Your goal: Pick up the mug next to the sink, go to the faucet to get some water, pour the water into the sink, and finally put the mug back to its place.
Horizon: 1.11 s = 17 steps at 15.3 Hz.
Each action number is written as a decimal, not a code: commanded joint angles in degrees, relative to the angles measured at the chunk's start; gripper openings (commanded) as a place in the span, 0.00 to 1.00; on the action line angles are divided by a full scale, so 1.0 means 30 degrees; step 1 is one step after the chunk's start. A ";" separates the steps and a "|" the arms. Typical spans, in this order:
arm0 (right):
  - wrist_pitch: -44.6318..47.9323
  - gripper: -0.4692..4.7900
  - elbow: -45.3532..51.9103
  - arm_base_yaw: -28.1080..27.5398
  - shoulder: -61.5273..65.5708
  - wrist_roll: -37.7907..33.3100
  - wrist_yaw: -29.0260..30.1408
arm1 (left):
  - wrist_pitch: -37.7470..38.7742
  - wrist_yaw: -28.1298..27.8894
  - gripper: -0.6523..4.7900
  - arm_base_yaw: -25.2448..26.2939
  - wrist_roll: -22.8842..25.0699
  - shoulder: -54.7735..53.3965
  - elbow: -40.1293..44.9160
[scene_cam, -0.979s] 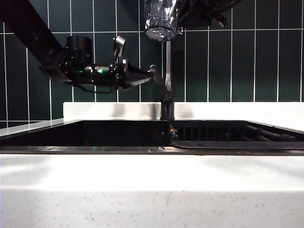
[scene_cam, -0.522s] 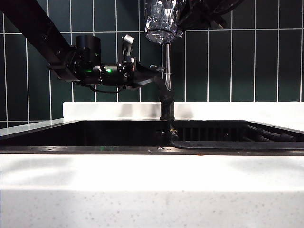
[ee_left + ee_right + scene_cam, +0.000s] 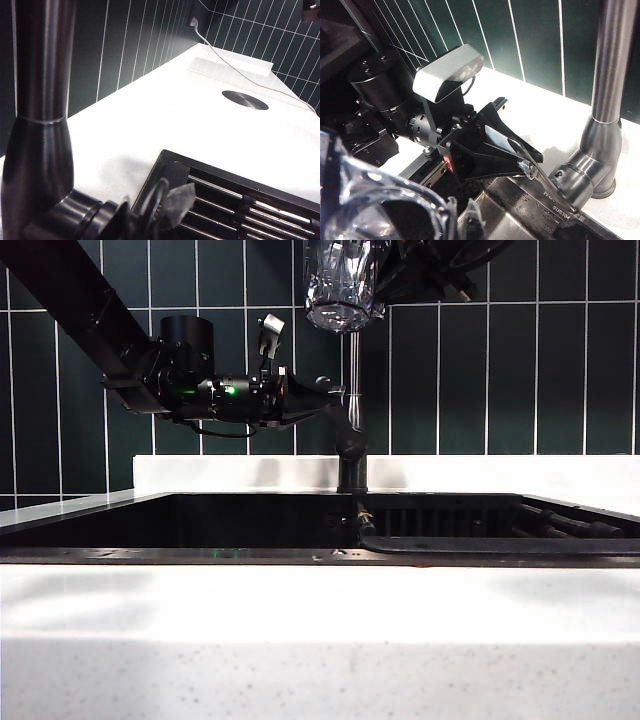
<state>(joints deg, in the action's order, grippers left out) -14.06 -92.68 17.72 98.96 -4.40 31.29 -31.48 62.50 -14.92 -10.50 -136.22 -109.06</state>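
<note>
Left hand (image 3: pixel 532 165) pinching the faucet's lever handle (image 3: pixel 550 185), beside the faucet (image 3: pixel 352 400). Right hand (image 3: pixel 385 275) clamped on the mug (image 3: pixel 340 280), high above the sink (image 3: pixel 200 525), near the faucet's top.

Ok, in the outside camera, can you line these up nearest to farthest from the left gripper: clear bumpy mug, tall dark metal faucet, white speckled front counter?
From the left gripper, just left of the pipe:
1. Tall dark metal faucet, right at its fingertips.
2. Clear faceted mug, up above, held by the right gripper.
3. White speckled counter, low down in front.
</note>
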 commanded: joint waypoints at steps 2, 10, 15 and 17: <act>0.0277 0.09 -0.0138 0.0029 -0.0117 0.0051 0.0182 | -0.0393 0.1428 0.11 -0.0051 -0.0219 0.0153 -0.0036; 0.0335 0.09 -0.0138 0.0022 -0.0117 0.0051 0.0182 | -0.0503 0.1960 0.11 -0.0495 -0.0168 0.0313 0.0007; 0.0801 0.09 -0.0138 0.0022 0.0029 -0.0175 0.0087 | -0.0248 0.2288 0.11 -0.0845 0.0459 0.0911 0.0678; 0.0867 0.09 -0.0146 0.0022 0.0270 -0.0452 0.0124 | -0.0233 0.1792 0.11 -0.0889 0.1486 0.1851 0.2025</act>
<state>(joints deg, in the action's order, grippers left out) -12.78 -92.71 17.72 99.68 -4.82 31.27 -31.81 61.06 -16.23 -5.61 -133.08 -104.07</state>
